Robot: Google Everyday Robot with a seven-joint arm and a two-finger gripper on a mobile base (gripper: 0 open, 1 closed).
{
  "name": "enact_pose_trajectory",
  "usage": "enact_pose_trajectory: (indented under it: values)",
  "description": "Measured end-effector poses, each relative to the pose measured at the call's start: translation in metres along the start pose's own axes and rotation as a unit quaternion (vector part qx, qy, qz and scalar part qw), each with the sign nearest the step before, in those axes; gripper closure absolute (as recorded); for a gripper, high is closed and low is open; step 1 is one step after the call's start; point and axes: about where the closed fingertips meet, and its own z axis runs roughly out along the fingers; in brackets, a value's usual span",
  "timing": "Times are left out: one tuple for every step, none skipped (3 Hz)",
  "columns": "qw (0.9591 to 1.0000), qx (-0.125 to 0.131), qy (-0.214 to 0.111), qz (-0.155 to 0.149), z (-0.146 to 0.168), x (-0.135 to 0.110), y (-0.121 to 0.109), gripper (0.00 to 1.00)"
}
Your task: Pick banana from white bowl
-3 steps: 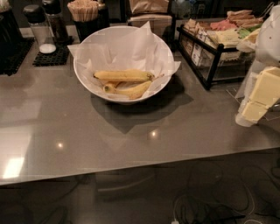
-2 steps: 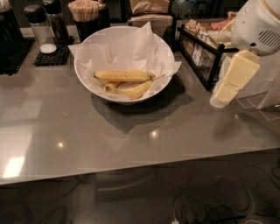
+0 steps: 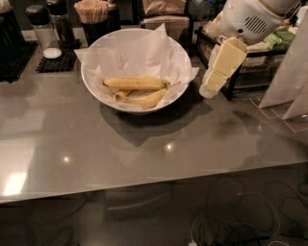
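Note:
The white bowl (image 3: 89, 84), lined with crinkled white paper, stands on the grey table at the back centre. The banana (image 3: 136, 83), long, nearly straight and yellow with dark ends, lies across the bowl's middle. Two shorter curved bananas (image 3: 144, 101) lie just in front of it. My gripper (image 3: 211, 85), cream-coloured under a white arm housing, hangs tilted just right of the bowl's rim, above the table. It holds nothing and touches neither the bowl nor the banana.
A black wire rack (image 3: 250, 72) with packets stands behind the gripper at right. White folded cards (image 3: 288, 81) stand at far right. Shakers (image 3: 43, 29) on a black mat (image 3: 55, 61), a stick holder (image 3: 91, 12) and a brown bag (image 3: 166, 14) line the back.
My gripper has moved left and upward from the right edge of the table to a spot beside the bowl's right rim. The bowl and bananas have not moved.

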Motion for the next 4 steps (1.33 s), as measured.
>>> enact_pose_trajectory:
  values:
    - [0.9993,-0.001,-0.031,0.021,0.011,-0.001,-0.009,0.0]
    - [0.9972,-0.029,-0.065,0.021,0.043,-0.027,-0.029,0.0]
    - [0.9946,-0.066,-0.079,-0.004,0.082,-0.063,-0.044,0.0]
    - [0.9941,-0.069,-0.083,-0.009,0.087,-0.071,-0.047,0.0]
